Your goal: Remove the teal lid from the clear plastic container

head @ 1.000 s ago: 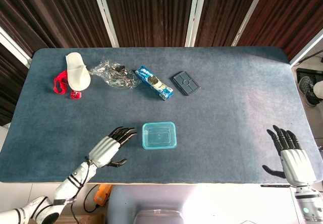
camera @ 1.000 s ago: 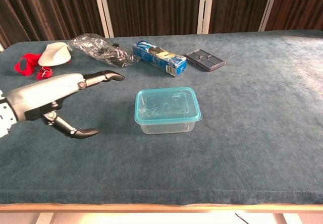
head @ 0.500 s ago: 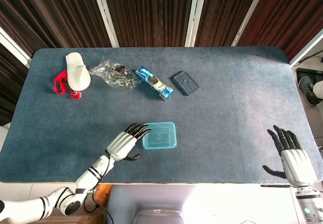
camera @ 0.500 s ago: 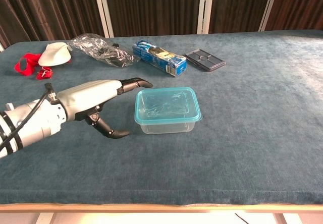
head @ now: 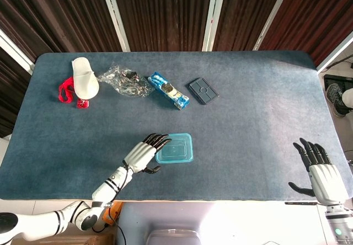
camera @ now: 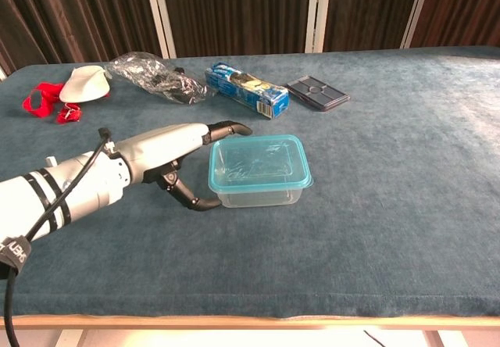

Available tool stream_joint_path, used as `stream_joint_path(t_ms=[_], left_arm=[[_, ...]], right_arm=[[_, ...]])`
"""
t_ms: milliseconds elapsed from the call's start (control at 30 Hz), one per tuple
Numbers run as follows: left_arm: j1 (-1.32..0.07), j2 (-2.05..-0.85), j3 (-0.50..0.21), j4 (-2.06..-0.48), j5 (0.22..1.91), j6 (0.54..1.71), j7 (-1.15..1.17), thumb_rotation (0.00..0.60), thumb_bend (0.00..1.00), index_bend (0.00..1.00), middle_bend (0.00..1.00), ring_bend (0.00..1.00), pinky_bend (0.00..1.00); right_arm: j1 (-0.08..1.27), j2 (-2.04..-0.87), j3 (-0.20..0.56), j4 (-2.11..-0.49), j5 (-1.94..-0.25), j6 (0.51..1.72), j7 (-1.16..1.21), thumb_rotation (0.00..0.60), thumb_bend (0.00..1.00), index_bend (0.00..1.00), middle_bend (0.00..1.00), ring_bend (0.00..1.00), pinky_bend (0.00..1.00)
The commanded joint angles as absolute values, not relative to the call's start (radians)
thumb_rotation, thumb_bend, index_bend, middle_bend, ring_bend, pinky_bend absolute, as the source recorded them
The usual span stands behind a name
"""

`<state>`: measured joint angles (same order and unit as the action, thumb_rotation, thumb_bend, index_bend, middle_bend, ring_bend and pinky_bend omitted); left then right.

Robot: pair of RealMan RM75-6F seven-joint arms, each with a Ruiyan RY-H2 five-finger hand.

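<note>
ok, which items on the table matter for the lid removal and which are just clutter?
Job:
teal lid, on the container
clear plastic container
left hand, open, at the container's left side

Clutter:
blue snack box
dark flat tray
crumpled plastic bag
white cup
red strap
right hand, open, far off

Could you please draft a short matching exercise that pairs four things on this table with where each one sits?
Things:
1. teal lid
2. left hand
3. right hand
4. red strap

Places:
A. far left of the table, by the white object
B. near right corner, fingers spread
C. on the clear plastic container
D. at the container's left side

Pairs: 1-C, 2-D, 3-B, 4-A
</note>
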<state>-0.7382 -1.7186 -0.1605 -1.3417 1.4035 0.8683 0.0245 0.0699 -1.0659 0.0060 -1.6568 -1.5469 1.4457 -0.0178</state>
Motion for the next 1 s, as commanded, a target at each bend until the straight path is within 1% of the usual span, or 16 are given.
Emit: stream_joint_path(t_ms=[33,367,567,700,767,800,833,867,900,933,1000], left_arm=[[-0.752,-1.734,-0.164,-1.322,1.398,0.863,0.013,0.6,0.27,0.0,0.0,0.0,0.0],[-0.788,-1.761,-0.182,-1.268,1.349,0.826,-0.014,0.6,0.27,0.0,0.0,0.0,0.0],[-0.802,-1.764,-0.179,-1.248,1.333,0.806,-0.03,0.6,0.27,0.0,0.0,0.0,0.0],[-0.806,-1.774,-0.176,-1.233,1.337,0.814,-0.044,0.6,0.26,0.0,0.0,0.0,0.0],[-0.804,-1.788,-0.176,-1.221,1.337,0.826,-0.06,0.6,0.26,0.0,0.03,0.01,0.03],[-0.801,-1.796,-0.178,-1.213,1.34,0.838,-0.07,0.6,0.27,0.01,0.08,0.05,0.07],[-0.797,-1.811,-0.178,-1.199,1.348,0.858,-0.084,0.6,0.28,0.03,0.15,0.11,0.12],[-0.795,-1.819,-0.177,-1.191,1.355,0.87,-0.093,0.6,0.28,0.06,0.19,0.15,0.15],[-0.79,-1.837,-0.173,-1.169,1.372,0.896,-0.111,0.6,0.29,0.11,0.26,0.2,0.2],[-0.788,-1.85,-0.168,-1.149,1.388,0.916,-0.124,0.6,0.31,0.16,0.3,0.23,0.23],[-0.787,-1.874,-0.15,-1.103,1.421,0.941,-0.154,0.6,0.32,0.22,0.36,0.25,0.26]], right_arm=[[0.069,-1.063,0.005,-1.658,-1.549,1.447,-0.013,0.6,0.24,0.0,0.0,0.0,0.0],[0.063,-1.053,0.003,-1.654,-1.553,1.454,0.005,0.6,0.24,0.0,0.0,0.0,0.0],[0.063,-1.054,0.003,-1.653,-1.554,1.453,0.005,0.6,0.24,0.0,0.0,0.0,0.0],[0.065,-1.055,0.003,-1.653,-1.552,1.448,0.001,0.6,0.24,0.0,0.0,0.0,0.0],[0.066,-1.056,0.002,-1.653,-1.553,1.444,-0.003,0.6,0.24,0.0,0.0,0.0,0.0],[0.067,-1.057,0.002,-1.654,-1.554,1.442,-0.004,0.6,0.24,0.0,0.0,0.0,0.0],[0.068,-1.057,0.001,-1.654,-1.554,1.44,-0.006,0.6,0.24,0.0,0.0,0.0,0.0],[0.069,-1.057,0.001,-1.655,-1.555,1.439,-0.007,0.6,0.24,0.0,0.0,0.0,0.0],[0.069,-1.057,0.0,-1.656,-1.555,1.437,-0.008,0.6,0.24,0.0,0.0,0.0,0.0],[0.07,-1.057,-0.001,-1.657,-1.556,1.436,-0.008,0.6,0.24,0.0,0.0,0.0,0.0],[0.07,-1.056,-0.001,-1.659,-1.557,1.436,-0.008,0.6,0.24,0.0,0.0,0.0,0.0]])
